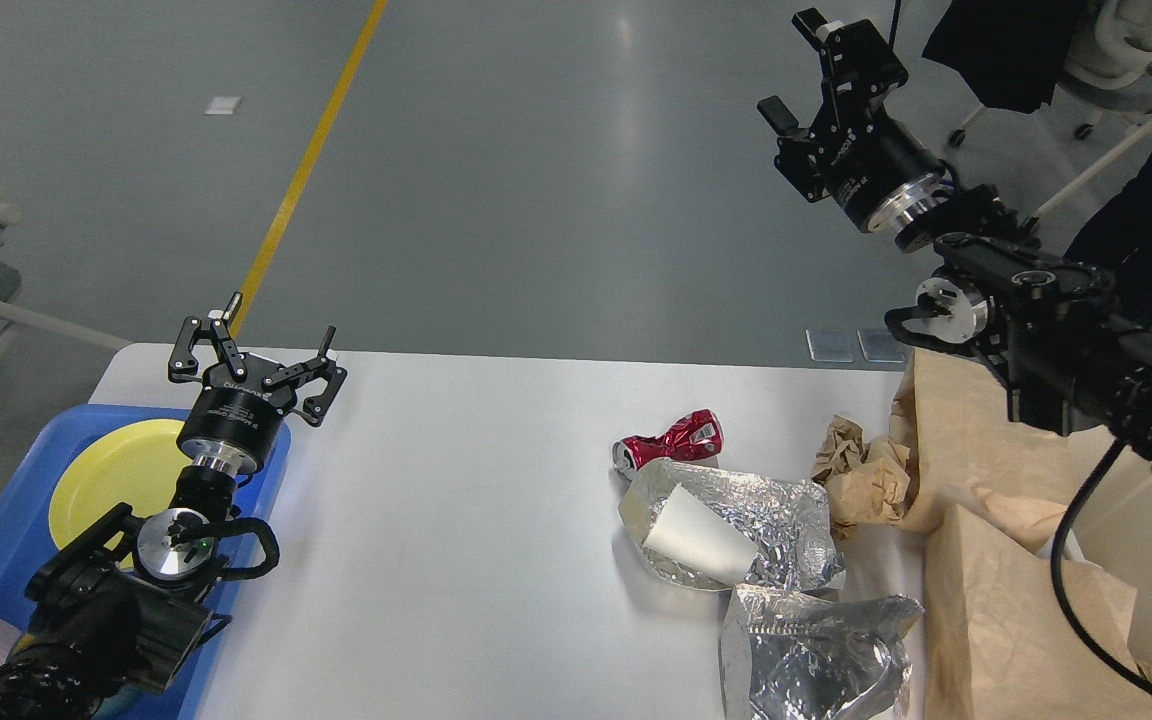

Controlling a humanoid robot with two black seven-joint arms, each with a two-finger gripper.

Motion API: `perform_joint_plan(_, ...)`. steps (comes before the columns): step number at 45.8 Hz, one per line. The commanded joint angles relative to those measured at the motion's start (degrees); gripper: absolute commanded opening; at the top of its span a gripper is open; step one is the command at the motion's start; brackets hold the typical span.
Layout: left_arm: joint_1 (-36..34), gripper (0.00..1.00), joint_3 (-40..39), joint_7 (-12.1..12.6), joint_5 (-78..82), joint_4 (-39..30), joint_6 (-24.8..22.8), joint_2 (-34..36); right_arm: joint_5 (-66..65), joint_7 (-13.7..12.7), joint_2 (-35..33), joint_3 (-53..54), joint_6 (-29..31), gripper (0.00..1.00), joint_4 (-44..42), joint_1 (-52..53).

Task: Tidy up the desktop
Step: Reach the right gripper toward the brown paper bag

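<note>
Presently, your right gripper (804, 64), two o'clock: fingers apart, empty, raised clear above the desktop (456, 520); left gripper (256, 345), nine o'clock: fingers apart, idle.

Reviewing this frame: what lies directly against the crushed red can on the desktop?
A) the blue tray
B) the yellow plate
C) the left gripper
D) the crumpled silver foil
D: the crushed red can lies on the desktop with the crumpled silver foil right at its near edge; plate, tray and gripper are far off at the left.
</note>
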Motion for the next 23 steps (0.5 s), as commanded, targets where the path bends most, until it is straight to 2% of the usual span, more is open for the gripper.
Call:
perform_joint_plan(1, -0.04, 1.0, 0.0, 0.0, 0.0, 0.0, 0.0, 0.0, 0.06, -0.05, -5.35, -9.02, 0.16, 1.0, 6.11, 6.02)
perform_joint_plan(6, -0.04, 1.0, 0.09, 0.0, 0.0, 0.0, 0.0, 0.0, 0.06, -0.05, -12.12, -16.75, 0.24, 1.0, 17.44, 13.84)
perform_joint_plan(10, 0.05, 1.0, 0.09, 0.0, 0.0, 0.0, 0.0, 0.0, -0.03, -0.05, -13.28, -28.34, 0.25, 1.0, 24.83, 20.61)
perform_joint_plan(17, 0.05, 1.0, 0.09, 0.0, 0.0, 0.0, -0.09, 0.0, -0.11, -0.05, -13.36, -43.56, 0.33, 1.0, 28.54, 23.43)
perform_joint_plan(23, 0.05, 1.0, 0.18, 0.09, 0.0, 0.0, -0.09, 0.0, -0.2, -0.05, -14.59, -44.9, 0.25, 1.0, 30.03, 27.38)
